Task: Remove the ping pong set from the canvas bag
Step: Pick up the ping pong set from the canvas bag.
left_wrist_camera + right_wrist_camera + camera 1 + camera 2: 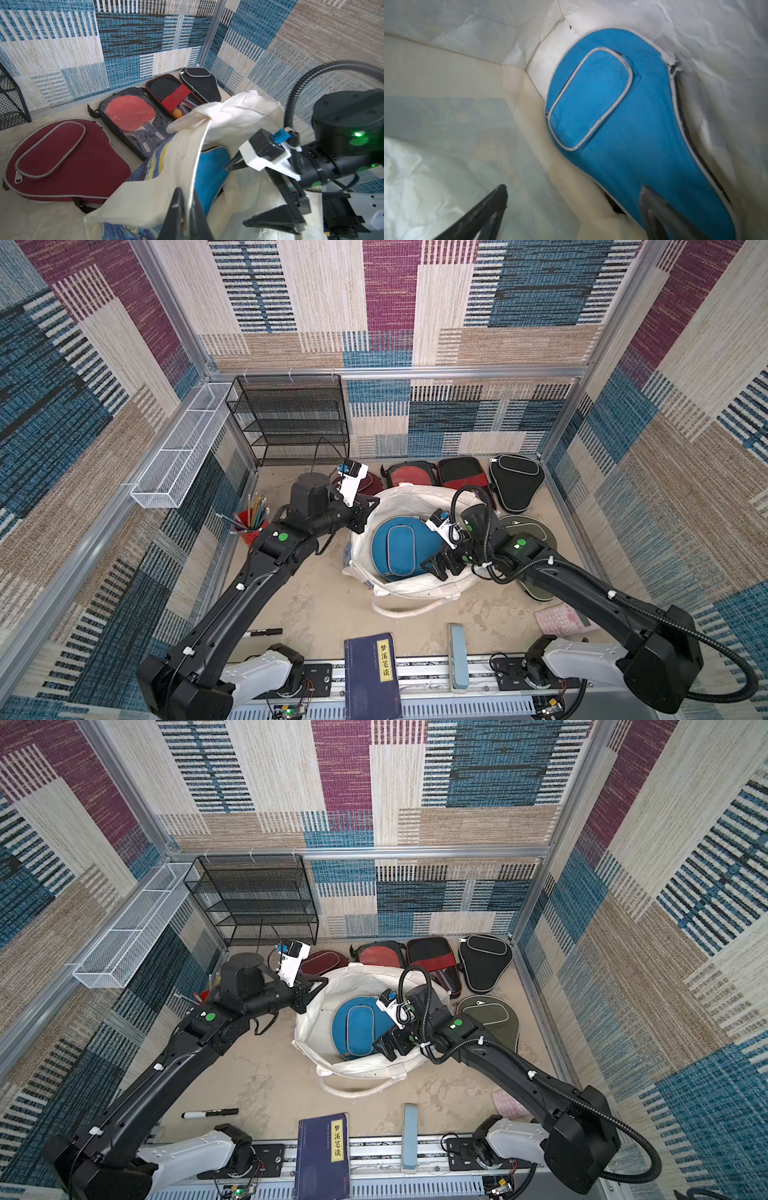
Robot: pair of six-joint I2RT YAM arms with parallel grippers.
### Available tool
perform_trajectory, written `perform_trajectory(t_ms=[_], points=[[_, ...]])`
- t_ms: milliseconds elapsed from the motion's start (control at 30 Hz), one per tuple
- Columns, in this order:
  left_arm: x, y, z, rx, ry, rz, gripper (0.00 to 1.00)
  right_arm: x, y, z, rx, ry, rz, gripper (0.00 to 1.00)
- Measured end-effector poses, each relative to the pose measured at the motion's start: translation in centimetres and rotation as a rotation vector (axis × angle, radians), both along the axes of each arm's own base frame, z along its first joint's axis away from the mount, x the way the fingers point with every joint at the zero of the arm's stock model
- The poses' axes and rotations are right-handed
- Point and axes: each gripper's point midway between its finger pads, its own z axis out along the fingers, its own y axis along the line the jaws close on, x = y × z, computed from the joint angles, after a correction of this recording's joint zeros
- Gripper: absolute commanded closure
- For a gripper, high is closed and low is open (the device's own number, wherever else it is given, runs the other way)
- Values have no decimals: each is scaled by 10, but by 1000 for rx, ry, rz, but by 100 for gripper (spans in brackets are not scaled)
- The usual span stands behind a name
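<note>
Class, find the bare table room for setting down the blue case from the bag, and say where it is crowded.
Free: the table between canvas bag, marker and book. Crowded: along the back wall, maroon case through black case; right of the bag, olive case and calculator.

Colours in and around the cream canvas bag [415,498]
Bright blue case [399,547] with pale grey piping inside; blue-and-yellow swirl print on the outer panel. Along the far edge of the tabletop [316,605]: maroon case [62,158] piped grey, red-faced paddle [131,112] in black, black-and-red case [462,475], black case [515,481] piped grey. By the right edge, olive green case [534,529]. Pink calculator [557,620] toward the near right corner; dark blue book [372,676], yellow-labelled, at the near edge.
</note>
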Motion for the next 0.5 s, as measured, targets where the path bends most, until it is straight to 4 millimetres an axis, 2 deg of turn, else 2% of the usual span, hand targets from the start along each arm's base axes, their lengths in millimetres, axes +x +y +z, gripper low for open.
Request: perform_trajectory(t_ms=[233, 500], points=[[-6, -8, 7, -62, -32, -53, 100, 41, 3, -25, -59, 2, -75, 1], [-13, -17, 7, -90, -33, -123, 100, 82, -7, -13, -77, -86, -88, 1]])
